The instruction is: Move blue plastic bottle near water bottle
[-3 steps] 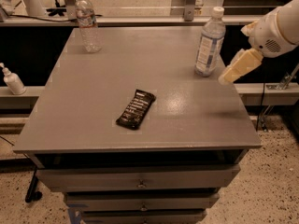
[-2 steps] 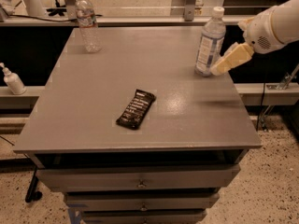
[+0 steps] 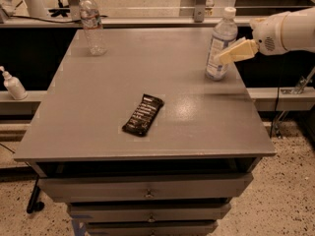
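The blue plastic bottle (image 3: 220, 44), bluish clear with a white cap and a tall pale label, stands upright near the table's back right edge. The water bottle (image 3: 91, 23), slimmer with a narrow reddish label band, stands upright at the back left. My gripper (image 3: 222, 58) comes in from the right on a white arm. Its cream fingers (image 3: 236, 52) reach the blue bottle's right side at label height and overlap it.
A dark candy bar wrapper (image 3: 143, 114) lies mid-table. The grey table (image 3: 98, 127) has drawers below. A white pump bottle (image 3: 12, 84) stands on a lower ledge at left. A railing runs behind the table.
My gripper has moved left, from beside the table's right edge to the blue bottle's side. The bottles and the wrapper have not moved.
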Tool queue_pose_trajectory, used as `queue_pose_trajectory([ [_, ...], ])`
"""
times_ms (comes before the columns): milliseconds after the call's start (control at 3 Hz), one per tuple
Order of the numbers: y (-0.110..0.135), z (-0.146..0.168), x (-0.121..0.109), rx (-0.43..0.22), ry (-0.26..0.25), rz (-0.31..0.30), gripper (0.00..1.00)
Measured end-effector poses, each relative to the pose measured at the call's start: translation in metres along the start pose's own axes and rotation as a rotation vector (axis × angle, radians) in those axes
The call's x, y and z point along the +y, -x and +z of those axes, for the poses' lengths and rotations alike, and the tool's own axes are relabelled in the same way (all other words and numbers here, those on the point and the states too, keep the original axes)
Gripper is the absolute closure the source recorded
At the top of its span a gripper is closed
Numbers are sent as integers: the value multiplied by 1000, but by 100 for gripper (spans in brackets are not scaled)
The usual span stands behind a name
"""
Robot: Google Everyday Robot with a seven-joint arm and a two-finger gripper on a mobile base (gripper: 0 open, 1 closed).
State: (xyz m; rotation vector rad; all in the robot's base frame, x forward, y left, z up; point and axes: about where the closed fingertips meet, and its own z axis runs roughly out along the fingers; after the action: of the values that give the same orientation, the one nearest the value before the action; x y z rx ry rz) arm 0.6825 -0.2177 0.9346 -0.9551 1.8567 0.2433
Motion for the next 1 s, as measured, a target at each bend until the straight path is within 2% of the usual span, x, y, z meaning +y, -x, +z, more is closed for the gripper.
queue_pose_trajectory([
  [333, -1, 14, -2, -53, 13, 99, 17],
  [1000, -5, 22, -6, -103, 26, 189, 64],
])
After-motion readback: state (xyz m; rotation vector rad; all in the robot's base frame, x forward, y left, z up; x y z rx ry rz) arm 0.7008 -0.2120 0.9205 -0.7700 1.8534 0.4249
